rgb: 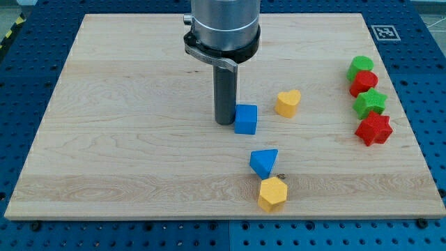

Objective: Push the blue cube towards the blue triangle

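Roughly at the board's (104, 139) middle, my tip (224, 123) stands on the wood, touching or just shy of the blue cube's (245, 119) left face; it is a plain rod, with nothing to open, close or grip. The cube lies just right of my tip, and the blue triangle (264, 162) sits near it, toward the view's bottom and slightly right, with a yellow hexagon (272, 194) touching it from below. Right of the cube is a yellow heart (287, 102), apart from it. Far right, well apart, 4 blocks form a column: a green block (361, 67), a red block (364, 83), a green star (370, 103) and a red star (374, 129).

I judge the push is at the contact stage, the cube not yet at the triangle. From here a push would drive the cube rightward, past the triangle. The next move calls for my tip shifting to the cube's top-left side, then pushing toward the view's bottom and a little right.
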Robot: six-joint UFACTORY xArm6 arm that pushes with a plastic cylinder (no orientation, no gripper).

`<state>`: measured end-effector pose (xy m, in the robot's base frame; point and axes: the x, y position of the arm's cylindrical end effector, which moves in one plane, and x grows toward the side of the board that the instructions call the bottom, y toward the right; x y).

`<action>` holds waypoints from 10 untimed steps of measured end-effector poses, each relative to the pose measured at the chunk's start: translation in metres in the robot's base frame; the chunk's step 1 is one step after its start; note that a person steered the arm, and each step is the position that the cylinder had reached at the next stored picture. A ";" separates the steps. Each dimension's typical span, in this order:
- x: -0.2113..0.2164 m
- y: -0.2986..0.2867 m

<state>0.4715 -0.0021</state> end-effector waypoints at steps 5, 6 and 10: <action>-0.050 0.033; -0.050 0.034; -0.033 0.050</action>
<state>0.4384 0.0475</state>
